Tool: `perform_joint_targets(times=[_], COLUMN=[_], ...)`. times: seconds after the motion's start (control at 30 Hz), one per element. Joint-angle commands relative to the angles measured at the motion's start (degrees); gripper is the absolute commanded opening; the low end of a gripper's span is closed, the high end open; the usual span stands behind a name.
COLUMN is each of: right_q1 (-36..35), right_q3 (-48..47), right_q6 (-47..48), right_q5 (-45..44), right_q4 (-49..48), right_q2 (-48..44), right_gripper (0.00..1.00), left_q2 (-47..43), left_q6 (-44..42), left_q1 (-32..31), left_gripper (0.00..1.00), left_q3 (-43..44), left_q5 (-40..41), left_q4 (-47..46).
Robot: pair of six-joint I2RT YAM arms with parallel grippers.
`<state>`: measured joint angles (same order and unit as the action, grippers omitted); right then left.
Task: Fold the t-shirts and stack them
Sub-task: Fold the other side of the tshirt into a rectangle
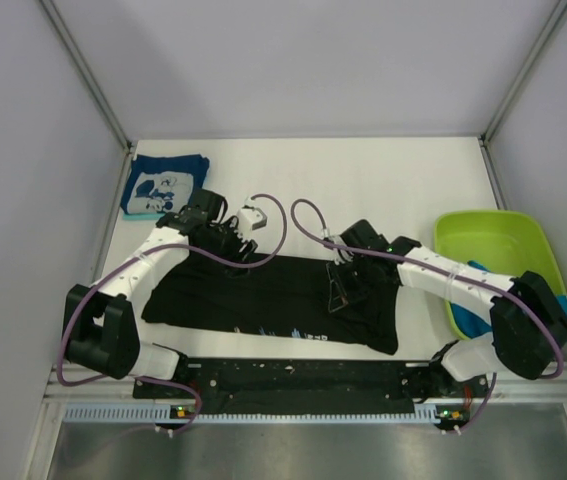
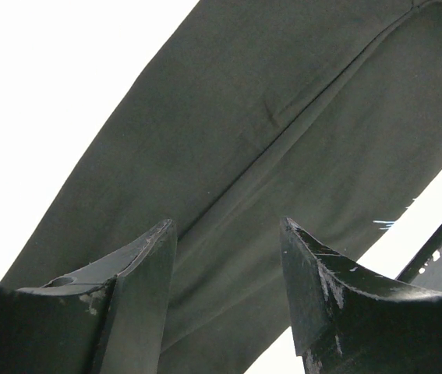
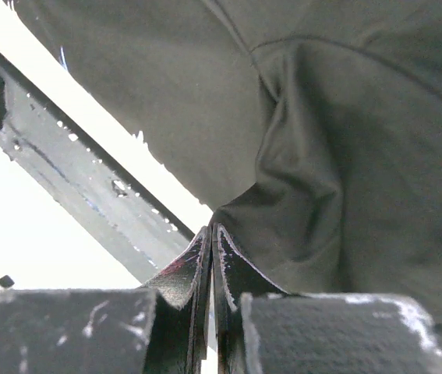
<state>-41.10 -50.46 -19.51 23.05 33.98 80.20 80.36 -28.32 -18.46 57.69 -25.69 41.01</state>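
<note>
The right gripper (image 3: 211, 228) is pressed shut on a puckered pinch of the black t-shirt (image 1: 263, 295), while the left gripper (image 2: 228, 226) stands partly open over the same cloth, holding nothing. The shirt lies spread across the near middle of the table (image 1: 383, 175). A folded navy t-shirt (image 1: 163, 187) sits at the far-left corner, and the lime-green tub (image 1: 488, 235) is at the right edge.

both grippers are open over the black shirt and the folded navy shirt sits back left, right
Only the left gripper is open. The right gripper is shut, pinching a pucker of the black shirt, as the right wrist view shows. The folded navy shirt does sit back left.
</note>
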Motion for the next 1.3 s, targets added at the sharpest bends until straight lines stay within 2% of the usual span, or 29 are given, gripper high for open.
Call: perform_joint_targets(times=[0.0, 0.2, 0.33, 0.5, 0.53, 0.57, 0.7, 0.73, 0.83, 0.93, 1.03, 1.17, 1.27], right_q1=[-2.9, -6.8, -7.1, -11.7, -11.9, -11.9, -11.9, -11.9, -11.5, -5.9, -3.5, -3.3, -1.1], right_q3=[2.6, 3.0, 2.9, -1.1, -1.7, -2.2, -3.7, -4.5, -4.2, -0.2, 6.0, 9.7, 14.6], right_q6=[-6.8, -10.1, -10.2, -9.4, -9.4, -9.5, -8.8, -8.4, -11.2, -17.6, -24.1, -31.3, -35.9], right_q5=[4.5, 6.8, 6.7, 7.0, 7.2, 6.9, 4.4, 3.6, -1.9, -5.0, -10.0, -13.5, -11.3], right_q4=[-4.7, -11.3, -11.6, -11.7, -11.4, -11.5, -7.9, -5.6, -0.4, 7.7, 14.9, 22.0, 21.6], right_q2=[-2.1, 2.5, 3.9, 8.2, 9.1, 9.4, 7.4, 6.0, -2.1, -10.0, -17.6, -23.7, -25.6], right_gripper=[0.0, 0.0, 0.0, 0.0, 0.05, 0.17, 0.49, 0.53, 0.56, 0.52, 0.47, 0.51, 0.52], left_q2=[-0.5, -0.1, -0.3, -1.1, -1.3, -1.5, -2.6, -2.8, -3.3, -4.1, -5.4, -5.0, -2.1], left_q6=[-1.0, -1.4, -2.1, -3.5, -3.8, -4.0, -5.9, -6.6, -8.9, -11.9, -14.6, -15.5, -16.2], left_q1=[0.3, 0.3, 0.3, 0.3, 0.3, 0.3, 0.2, 0.2, -0.9, -5.2, -13.1, -26.0, -36.4], left_gripper=[0.6, 0.6, 0.6, 0.59, 0.59, 0.6, 0.59, 0.59, 0.58, 0.56, 0.55, 0.57, 0.59], left_q3=[1.0, 1.5, 1.3, 1.1, 1.1, 1.2, 1.2, 1.4, 2.4, 3.5, 2.5, -0.7, -2.5], left_q5=[-2.2, -3.0, -3.6, -6.3, -7.2, -7.8, -10.9, -12.1, -17.0, -19.5, -18.6, -16.6, -9.7], left_q4=[0.7, 1.0, 1.5, 1.5, 1.5, 1.5, 1.6, 1.6, 1.6, 1.5, -0.7, -7.3, -12.3])
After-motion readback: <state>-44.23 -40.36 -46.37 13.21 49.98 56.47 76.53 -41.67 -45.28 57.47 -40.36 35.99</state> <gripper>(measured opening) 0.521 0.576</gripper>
